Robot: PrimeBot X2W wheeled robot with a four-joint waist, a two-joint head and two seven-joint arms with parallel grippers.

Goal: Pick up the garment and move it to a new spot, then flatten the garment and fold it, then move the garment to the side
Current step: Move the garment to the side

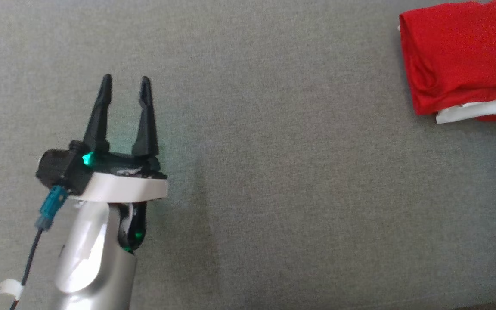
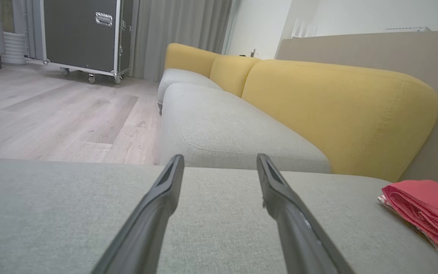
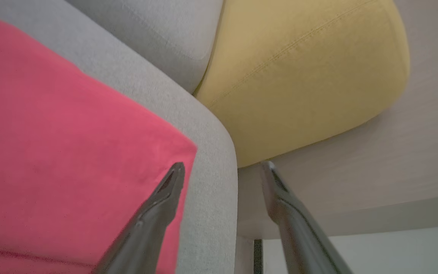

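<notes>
The garment is red, folded into a thick stack with a white edge showing, and it lies on the grey cushion at the far right. It shows in the left wrist view as a red bundle at the lower right. My left gripper stands open at the left, far from the garment, with nothing between its fingers. In the right wrist view my right gripper is open just above the garment's corner, near the cushion's edge, holding nothing.
The grey cushion ends at a rounded edge beside the garment. Beyond it stand a grey sofa seat with yellow backrests, a beige wall panel, wood floor and a black wheeled case.
</notes>
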